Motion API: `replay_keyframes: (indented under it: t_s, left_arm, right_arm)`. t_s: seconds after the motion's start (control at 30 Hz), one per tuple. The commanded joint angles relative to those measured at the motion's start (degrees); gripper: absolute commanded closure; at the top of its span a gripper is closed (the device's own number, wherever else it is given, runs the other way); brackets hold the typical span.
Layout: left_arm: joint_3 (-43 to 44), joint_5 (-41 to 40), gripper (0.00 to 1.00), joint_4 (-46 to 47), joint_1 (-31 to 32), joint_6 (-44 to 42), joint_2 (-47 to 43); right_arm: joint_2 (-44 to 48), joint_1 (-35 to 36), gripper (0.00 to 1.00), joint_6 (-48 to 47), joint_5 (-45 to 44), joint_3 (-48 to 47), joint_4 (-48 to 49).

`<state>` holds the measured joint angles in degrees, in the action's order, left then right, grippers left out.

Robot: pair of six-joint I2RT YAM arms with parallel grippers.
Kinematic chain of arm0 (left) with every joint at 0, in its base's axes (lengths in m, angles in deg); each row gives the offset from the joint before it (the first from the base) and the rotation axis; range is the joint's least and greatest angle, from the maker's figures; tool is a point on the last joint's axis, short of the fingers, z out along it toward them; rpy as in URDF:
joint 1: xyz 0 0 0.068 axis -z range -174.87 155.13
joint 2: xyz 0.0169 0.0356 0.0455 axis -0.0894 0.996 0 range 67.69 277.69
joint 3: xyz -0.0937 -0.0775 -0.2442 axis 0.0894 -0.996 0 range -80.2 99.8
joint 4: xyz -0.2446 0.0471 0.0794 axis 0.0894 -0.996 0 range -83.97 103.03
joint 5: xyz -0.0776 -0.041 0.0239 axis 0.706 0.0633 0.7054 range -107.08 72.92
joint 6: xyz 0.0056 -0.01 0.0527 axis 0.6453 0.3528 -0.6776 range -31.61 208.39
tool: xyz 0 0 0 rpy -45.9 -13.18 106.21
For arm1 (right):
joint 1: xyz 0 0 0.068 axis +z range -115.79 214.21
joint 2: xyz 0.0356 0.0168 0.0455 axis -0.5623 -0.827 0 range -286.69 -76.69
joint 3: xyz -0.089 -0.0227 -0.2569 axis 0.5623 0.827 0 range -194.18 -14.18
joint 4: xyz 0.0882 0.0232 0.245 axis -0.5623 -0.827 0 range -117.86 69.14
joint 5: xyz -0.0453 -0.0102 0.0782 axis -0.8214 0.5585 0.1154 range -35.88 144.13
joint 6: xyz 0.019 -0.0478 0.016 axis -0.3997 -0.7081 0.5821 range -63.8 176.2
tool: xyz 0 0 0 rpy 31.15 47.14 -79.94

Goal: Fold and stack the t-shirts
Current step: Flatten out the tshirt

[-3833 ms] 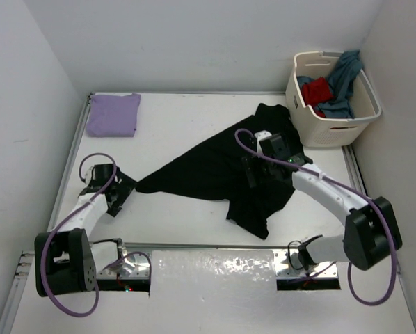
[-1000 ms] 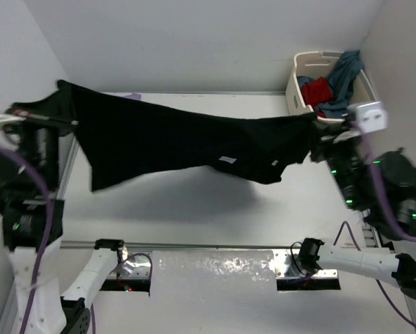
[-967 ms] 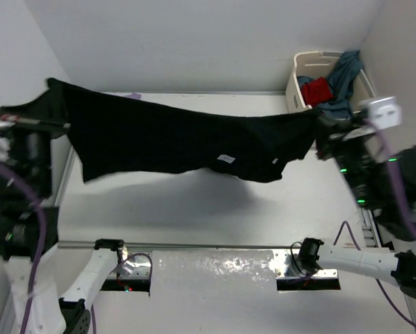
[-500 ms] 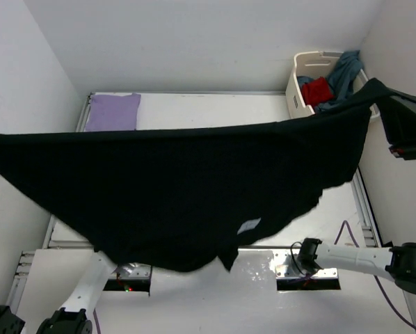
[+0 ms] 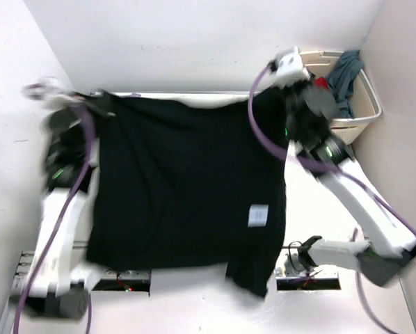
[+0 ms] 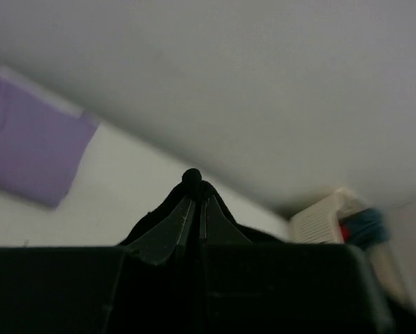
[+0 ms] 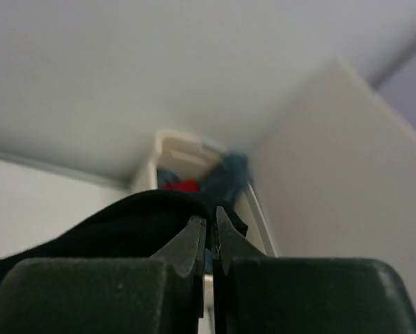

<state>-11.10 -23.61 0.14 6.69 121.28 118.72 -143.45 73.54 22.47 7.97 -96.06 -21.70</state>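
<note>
The left gripper (image 6: 194, 182) is clenched on 1 far corner of the black t-shirt (image 5: 187, 188), its fingers pressed together over the cloth. Beyond it the lavender t-shirt (image 6: 27, 156) lies on the table (image 6: 104, 202). The black t-shirt spreads wide between the 2 grippers and hangs toward the arm bases, with a white tag (image 5: 258, 216) showing. The right gripper (image 7: 209, 226) is pinched shut on the other far corner. Just beyond it stands the basket (image 7: 177, 145), holding the red t-shirt (image 7: 180, 185) and the teal t-shirt (image 7: 229, 170).
</note>
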Motion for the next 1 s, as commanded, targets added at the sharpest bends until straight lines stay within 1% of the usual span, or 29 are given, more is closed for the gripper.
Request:
replay_keyframes:
  t_s: [0.0, 0.03, 0.07, 0.1, 0.13, 0.17, 0.2, 0.23, 0.27, 0.3, 0.33, 0.37, 0.4, 0.43, 0.47, 0.57, 0.6, 0.67, 0.7, 0.73, 0.77, 0.8, 0.87, 0.9, 0.97]
  left_arm:
    - [-10.54, -3.66, 1.00, 6.45, -0.07, 2.27, 6.79]
    - [-12.31, -4.72, 1.00, 10.82, -0.07, 2.27, 9.42]
    - [-13.72, -6.29, 1.00, 12.69, -0.16, 1.75, 15.80]
    - [-13.47, -7.18, 1.00, 16.80, -0.24, 1.31, 19.51]
    - [-12.42, -7.01, 1.00, 17.36, -0.16, 0.78, 23.90]
    - [-7.36, -7.62, 0.93, 16.84, -0.16, -0.70, 33.17]
    - [-3.75, -7.89, 0.58, 13.27, -0.16, -1.15, 37.79]
    - [0.64, -9.02, 0.51, 9.67, -0.24, -1.33, 42.62]
    - [8.60, -9.12, 0.42, 5.72, -0.24, -2.20, 50.15]
    - [11.73, -8.16, 0.38, 4.72, -0.24, -2.64, 52.66]
    - [14.02, -6.24, 0.37, 5.06, -0.16, -3.43, 54.51]
    - [15.44, -4.74, 0.35, 6.45, 0.02, -4.75, 55.75]
    - [15.45, -2.81, 0.01, 9.77, 0.02, -5.63, 55.76]
    - [15.62, -1.23, 0.00, 10.68, 0.19, -6.25, 55.76]
    - [15.89, -0.95, 0.00, 10.86, 0.37, -6.34, 55.59]
    - [16.07, 1.77, 0.00, 7.72, 0.63, -6.08, 54.54]
    - [15.11, 2.74, 0.00, 7.70, 0.81, -6.08, 53.92]
    - [10.19, 4.06, 0.00, 7.87, 1.77, -5.11, 51.20]
    - [8.44, 4.93, 0.00, 8.40, 2.13, -5.02, 50.32]
    - [4.85, 5.64, 0.00, 8.40, 3.09, -4.07, 48.66]
    - [3.16, 5.82, 0.00, 8.14, 3.62, -3.53, 47.95]
    - [-0.33, 6.26, 0.00, 8.14, 4.23, -3.09, 46.63]
    - [-3.52, 6.26, 0.00, 8.75, 6.07, -1.95, 45.57]
    - [-4.93, 7.65, 0.00, 9.10, 6.61, -2.03, 45.13]
    - [-8.36, 8.02, 0.00, 9.37, 7.83, -1.86, 44.34]
  right_arm:
    - [-7.28, -15.75, 1.00, 18.66, 11.05, 1.11, -3.64]
    - [-10.46, -19.17, 1.00, 19.14, 13.17, 2.77, -2.77]
    - [-14.06, -20.42, 1.00, 21.15, 16.15, 2.79, -2.07]
    - [-22.19, -21.57, 1.00, 22.04, 18.70, 2.18, -2.23]
    - [-26.79, -23.84, 0.97, 23.70, 20.90, -1.75, -3.45]
    - [-31.45, -24.99, 0.89, 26.41, 25.19, -4.83, -5.21]
    - [-40.20, -25.79, 0.71, 27.22, 26.45, -7.91, -8.79]
    - [-44.12, -26.49, 0.39, 28.10, 26.46, -14.90, -10.74]
    - [-47.20, -26.50, 0.32, 27.76, 26.81, -18.10, -14.07]
    - [-51.50, -26.59, 0.27, 27.85, 27.16, -22.57, -15.32]
    - [-52.32, -26.59, 0.24, 28.11, 27.86, -23.48, -15.68]
    - [-52.68, -26.50, 0.15, 27.76, 28.74, -23.75, -15.68]
    - [-52.59, -26.59, 0.10, 27.93, 29.62, -23.06, -14.64]
    - [-51.46, -26.50, 0.09, 28.02, 30.15, -22.36, -14.37]
    - [-50.49, -26.59, 0.01, 28.63, 30.50, -21.48, -14.10]
    - [-45.22, -26.50, 0.01, 30.74, 31.38, -15.51, -12.52]
    - [-43.73, -26.50, 0.01, 31.62, 31.73, -11.84, -12.43]
    - [-39.26, -26.50, 0.01, 35.82, 32.09, -7.70, -12.08]
    - [-37.76, -26.41, 0.01, 36.98, 32.44, -3.41, -12.08]
    - [-36.17, -26.41, 0.01, 39.25, 32.70, -1.28, -12.08]
    - [-33.03, -26.50, 0.01, 40.58, 32.62, 1.00, -12.51]
    - [-31.51, -26.41, 0.01, 41.64, 32.70, 5.90, -12.78]
    - [-26.17, -26.41, 0.01, 45.33, 32.53, 11.19, -12.78]
    - [-24.40, -26.41, 0.01, 46.03, 32.79, 16.97, -12.43]
    - [-21.14, -26.41, 0.01, 47.79, 33.06, 21.83, -12.43]
